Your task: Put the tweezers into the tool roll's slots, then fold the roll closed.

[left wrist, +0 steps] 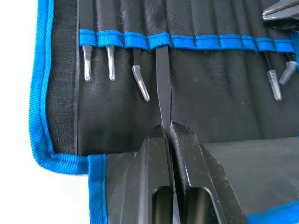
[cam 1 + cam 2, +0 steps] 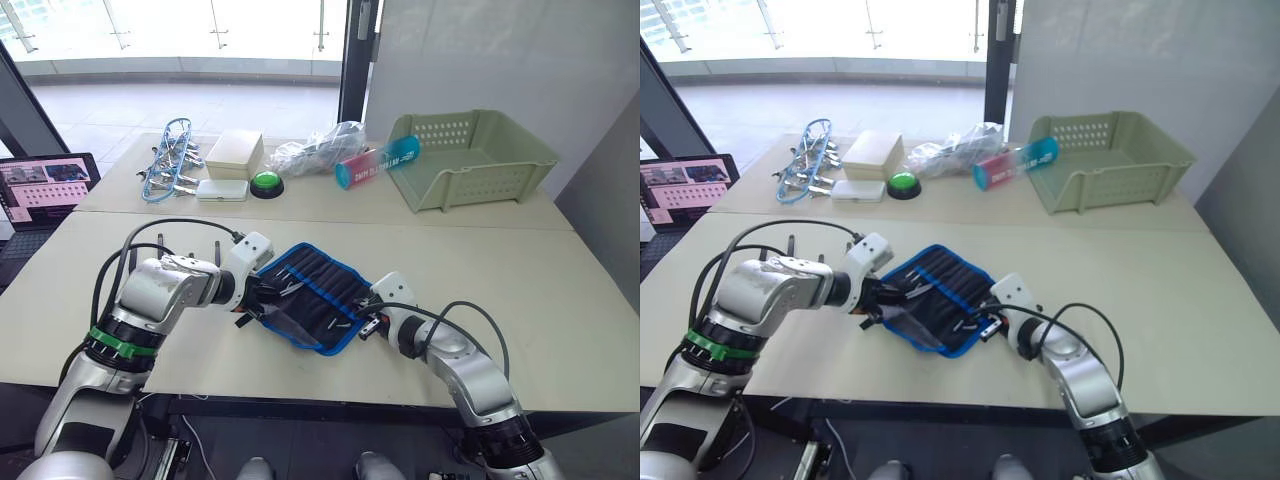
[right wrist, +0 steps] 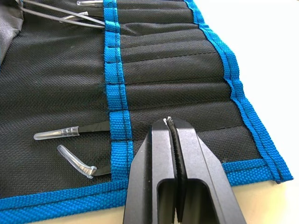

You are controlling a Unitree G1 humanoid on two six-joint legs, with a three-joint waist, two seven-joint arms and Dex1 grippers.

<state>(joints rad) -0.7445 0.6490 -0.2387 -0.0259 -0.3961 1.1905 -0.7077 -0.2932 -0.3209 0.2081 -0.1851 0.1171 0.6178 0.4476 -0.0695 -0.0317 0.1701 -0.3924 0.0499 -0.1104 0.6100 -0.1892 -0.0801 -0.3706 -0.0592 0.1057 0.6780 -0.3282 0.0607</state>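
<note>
Black fabric tool roll with blue edging (image 2: 312,292) open on beige table (image 2: 560,290). Five slim black tweezers (image 1: 140,79) seated in slots (image 1: 196,28). Left gripper (image 1: 167,130) clamped on sixth tweezer (image 1: 162,84); right gripper (image 3: 172,128) closed, empty.

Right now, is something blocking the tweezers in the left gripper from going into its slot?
Nothing visible. The left gripper holds the tweezers already entering the slot under the blue band; neighbouring tweezers sit in other slots.

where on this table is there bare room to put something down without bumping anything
Bare: the near table to the right of the tool roll and in front of the green basket; also its left stretch near the laptop. Crowded: the far table's row of blue-framed tools, boxes, green button and plastic bag, and around the roll, where both grippers work.
</note>
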